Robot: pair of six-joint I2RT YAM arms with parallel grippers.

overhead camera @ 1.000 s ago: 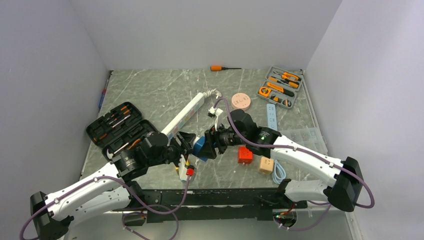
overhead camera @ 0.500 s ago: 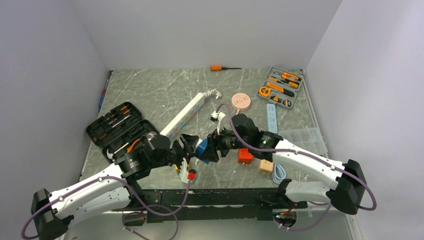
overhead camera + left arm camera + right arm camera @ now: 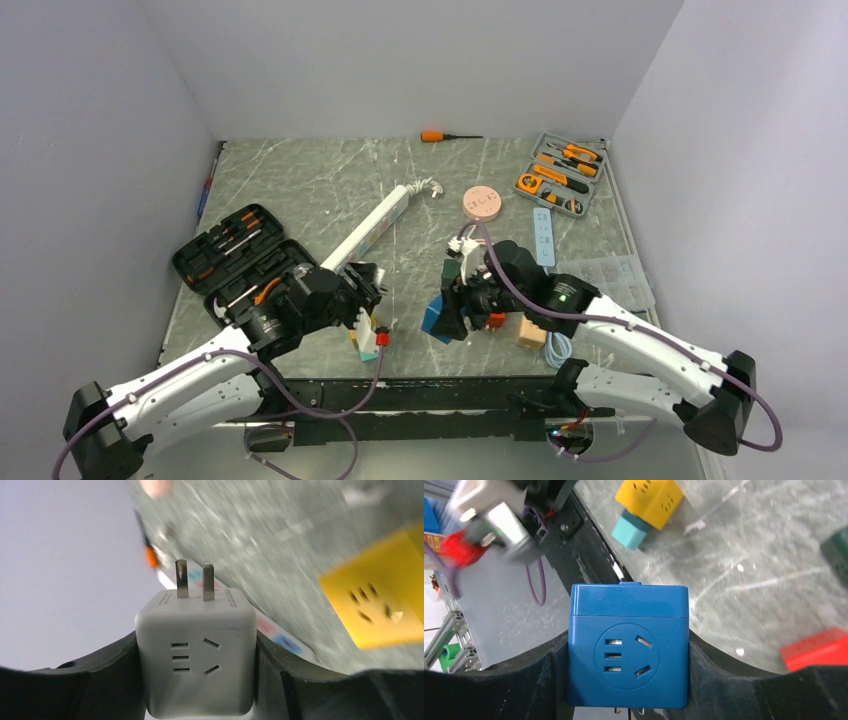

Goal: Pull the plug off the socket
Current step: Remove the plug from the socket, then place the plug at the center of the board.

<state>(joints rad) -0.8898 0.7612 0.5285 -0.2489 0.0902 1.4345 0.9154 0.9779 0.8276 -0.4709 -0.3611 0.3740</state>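
The left hand [image 3: 365,286] was clamped on the white cube plug [image 3: 195,630], its two prongs bare. The right hand [image 3: 452,306] gripped the blue socket cube [image 3: 628,650], well apart from the plug, over the counter [image 3: 300,190].

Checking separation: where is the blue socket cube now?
Top view: the blue socket cube is clamped in the right gripper, just right of centre, apart from the white plug cube in the left gripper.

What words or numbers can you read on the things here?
Nothing reads clearly.
Print on the grey cube plug, by its prongs: too small.
The blue cube socket: no words.
Marks on the pink disc: too small.
Labels on the white power strip: blurred.
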